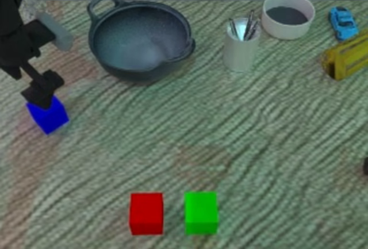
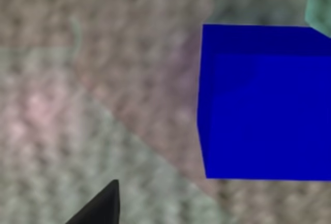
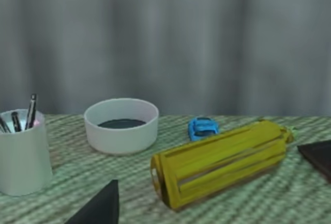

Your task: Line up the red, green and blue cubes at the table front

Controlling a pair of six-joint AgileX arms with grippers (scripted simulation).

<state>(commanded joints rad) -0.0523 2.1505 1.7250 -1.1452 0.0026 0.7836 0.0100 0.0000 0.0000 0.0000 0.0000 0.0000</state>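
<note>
The left gripper [image 1: 41, 96] is seen at the table's left side, right over the blue cube [image 1: 48, 115]. Whether its fingers are apart, together, or pressed on the cube cannot be told. In the left wrist view the blue cube [image 2: 266, 105] is seen big and close, lying on the table [image 2: 77, 79], with one dark fingertip [image 2: 101, 208] showing beside it and not touching it.

The red cube [image 1: 146, 213] and the green cube [image 1: 200, 212] are found side by side at the table's front, with a small gap between them. The blue cube is well apart from them, farther back and to the left.

A dark pan [image 1: 141, 39] is seen at the back, near the left arm. A cup of pens [image 1: 241, 42], a white bowl [image 1: 288, 14], a little blue toy car [image 1: 343, 22] and a yellow bottle [image 1: 347, 60] lying on its side are seen at the back right.

The right arm is parked at the table's right edge.
</note>
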